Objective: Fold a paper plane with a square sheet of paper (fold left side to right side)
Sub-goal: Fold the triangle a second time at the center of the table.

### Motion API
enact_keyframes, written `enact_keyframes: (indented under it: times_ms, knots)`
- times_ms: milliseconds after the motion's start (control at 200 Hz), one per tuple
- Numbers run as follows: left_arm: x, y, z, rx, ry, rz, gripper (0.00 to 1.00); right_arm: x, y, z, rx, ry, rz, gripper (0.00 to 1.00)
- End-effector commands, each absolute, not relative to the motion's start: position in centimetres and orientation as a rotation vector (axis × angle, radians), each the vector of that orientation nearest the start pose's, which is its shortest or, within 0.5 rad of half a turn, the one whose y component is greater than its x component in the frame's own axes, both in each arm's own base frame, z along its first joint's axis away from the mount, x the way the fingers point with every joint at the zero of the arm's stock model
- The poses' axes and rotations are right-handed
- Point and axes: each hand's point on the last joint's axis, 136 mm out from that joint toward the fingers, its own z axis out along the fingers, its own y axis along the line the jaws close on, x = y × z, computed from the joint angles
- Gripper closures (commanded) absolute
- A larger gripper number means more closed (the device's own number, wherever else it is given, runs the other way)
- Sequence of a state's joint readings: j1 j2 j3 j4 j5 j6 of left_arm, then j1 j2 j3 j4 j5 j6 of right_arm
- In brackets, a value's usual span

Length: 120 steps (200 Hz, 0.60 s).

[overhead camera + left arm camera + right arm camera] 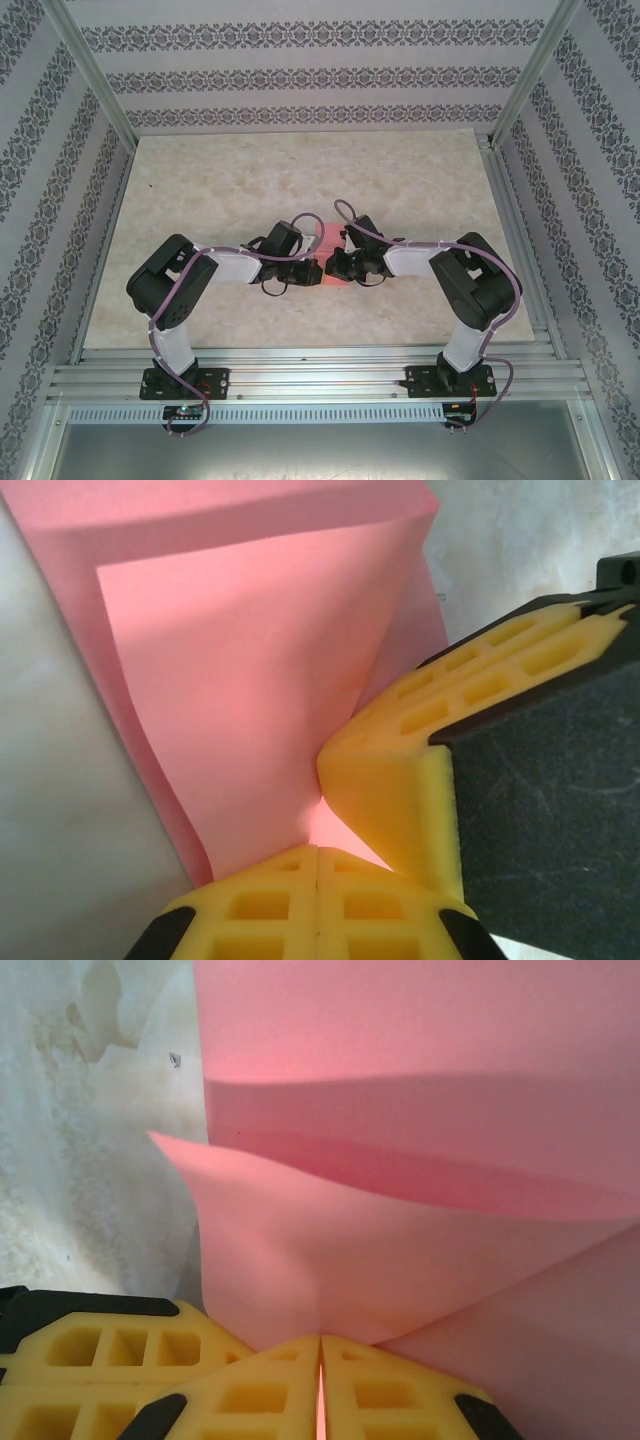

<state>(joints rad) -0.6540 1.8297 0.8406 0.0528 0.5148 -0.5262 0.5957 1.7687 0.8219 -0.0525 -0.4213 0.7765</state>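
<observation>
Two robot arms meet nose to nose over a marbled beige table [250,190], the square sheet of paper [328,240] caught between them near the middle of the surface. Seen from above, the left gripper [316,270] and the right gripper [338,268] sit just beside each other, with the salmon-pink sheet showing as a narrow strip past their black housings. Up close from the left wrist, the left gripper [318,868] has its yellow fingers pressed together on the sheet's lower edge, while the other arm's fingers [400,790] push in from the right, touching the paper. The sheet [250,680] lies on the table here, one layer bowing up over another. From the right wrist, the right gripper [321,1352] is likewise closed to a slit, a sliver of pink pinched between its pads, and the sheet's upper layer rises ahead of it with a loose corner curling to the left. Patterned wallpaper lines the enclosure on three sides.
</observation>
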Motion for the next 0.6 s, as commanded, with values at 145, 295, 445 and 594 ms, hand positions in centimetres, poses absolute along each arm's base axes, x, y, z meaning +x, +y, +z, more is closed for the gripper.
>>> enact_keyframes:
  times_ms: [145, 295, 445, 594]
  knots:
    - [21.4, -27.1, -3.8, 0.354, 2.995, -0.893, 0.95, 29.6, 29.1, 3.3, 0.051, 2.729, 1.035, 0.9]
    - [21.3, -27.1, -3.8, 0.356, 2.995, -0.89, 0.95, 29.8, 29.2, 3.3, 0.054, 2.729, 1.035, 0.91]
    - [21.3, -27.1, -3.9, 0.354, 2.997, -0.89, 0.95, 30.1, 28.9, 3.6, 0.068, 2.716, 1.039, 0.91]
    - [21.2, -27.1, -3.9, 0.356, 2.997, -0.886, 0.95, 30.5, 28.6, 4.4, 0.074, 2.696, 1.048, 0.91]
